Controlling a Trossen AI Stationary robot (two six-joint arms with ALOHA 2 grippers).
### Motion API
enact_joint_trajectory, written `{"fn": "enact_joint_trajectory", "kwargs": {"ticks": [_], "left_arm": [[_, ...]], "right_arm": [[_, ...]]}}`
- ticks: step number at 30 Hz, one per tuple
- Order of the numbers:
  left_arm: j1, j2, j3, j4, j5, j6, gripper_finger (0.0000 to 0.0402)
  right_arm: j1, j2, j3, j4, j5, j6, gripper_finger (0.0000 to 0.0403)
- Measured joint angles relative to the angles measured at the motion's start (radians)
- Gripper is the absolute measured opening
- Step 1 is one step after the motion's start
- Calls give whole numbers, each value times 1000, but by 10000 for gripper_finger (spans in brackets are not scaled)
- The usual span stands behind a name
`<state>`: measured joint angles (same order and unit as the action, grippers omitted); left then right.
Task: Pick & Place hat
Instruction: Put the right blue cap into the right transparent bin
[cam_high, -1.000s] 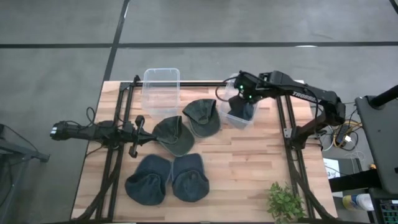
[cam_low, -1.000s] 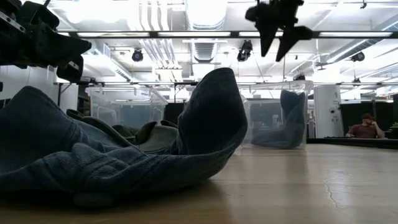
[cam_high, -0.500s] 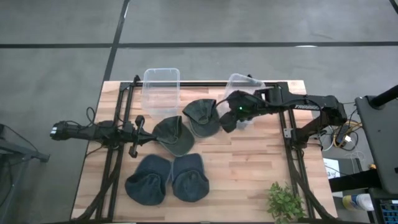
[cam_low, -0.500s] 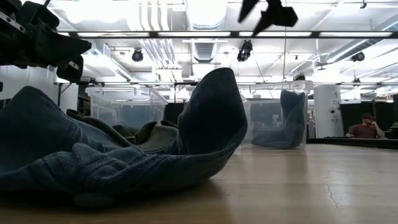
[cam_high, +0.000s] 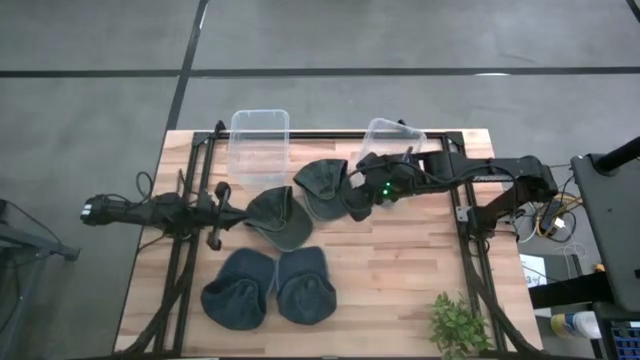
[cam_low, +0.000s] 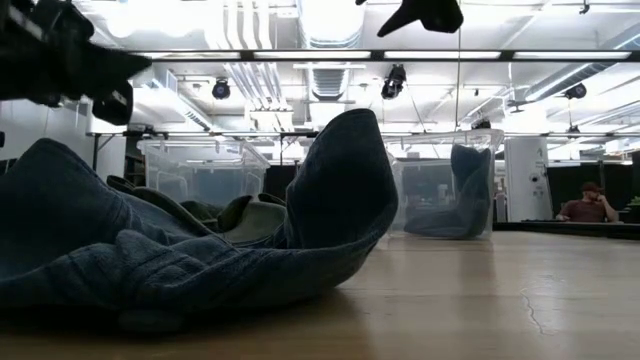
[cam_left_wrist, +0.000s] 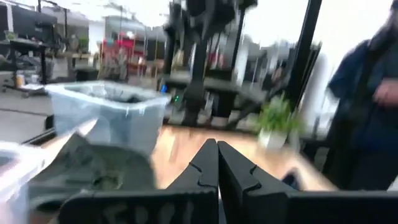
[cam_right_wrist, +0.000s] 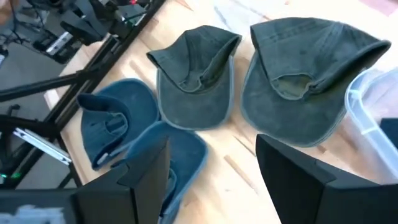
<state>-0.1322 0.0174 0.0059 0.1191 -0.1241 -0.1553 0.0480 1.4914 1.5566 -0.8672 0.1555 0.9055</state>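
Green hat (cam_right_wrist: 311, 74) lies just below the right jaws (cam_right_wrist: 211, 180), which gape empty; left jaws (cam_left_wrist: 217, 163) are closed, holding nothing.

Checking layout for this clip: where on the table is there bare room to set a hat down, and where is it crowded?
Bare wood lies between the blue hats and the plant, and under the right arm below the right gripper. The green hats, the bins and the left gripper crowd the left and middle.

Four hats (cam_high: 290, 215) crowd the table's (cam_high: 400, 290) middle; bare wood lies right of them.
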Motion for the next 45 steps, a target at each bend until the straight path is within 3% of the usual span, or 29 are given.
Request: {"fn": "enact_joint_trajectory", "kwargs": {"ticks": [5,8,14,19,26,30,34,39,45], "left_arm": [[0,0,0,252,8,-432,0],[0,0,0,359,8,-616,0],[0,2,21,380,-54,-699,0],[0,2,31,391,-161,-857,0],[0,5,35,437,-263,-872,0],[0,45,75,338,-269,-971,0],[0,153,180,189,-205,-1045,0],[0,328,397,150,-103,-865,2],[0,566,705,-327,-64,-773,62]], "right_arm": [[42,0,0,13,-1,15,231],[61,-1,-4,14,1,34,231],[81,-1,-18,15,54,85,231],[81,-1,-21,36,58,90,231],[81,-1,-24,78,83,87,231],[82,-1,-28,102,87,83,231],[92,-1,-33,104,123,86,231],[92,-1,-44,145,137,111,231],[103,-1,-87,231,136,109,231]]}}
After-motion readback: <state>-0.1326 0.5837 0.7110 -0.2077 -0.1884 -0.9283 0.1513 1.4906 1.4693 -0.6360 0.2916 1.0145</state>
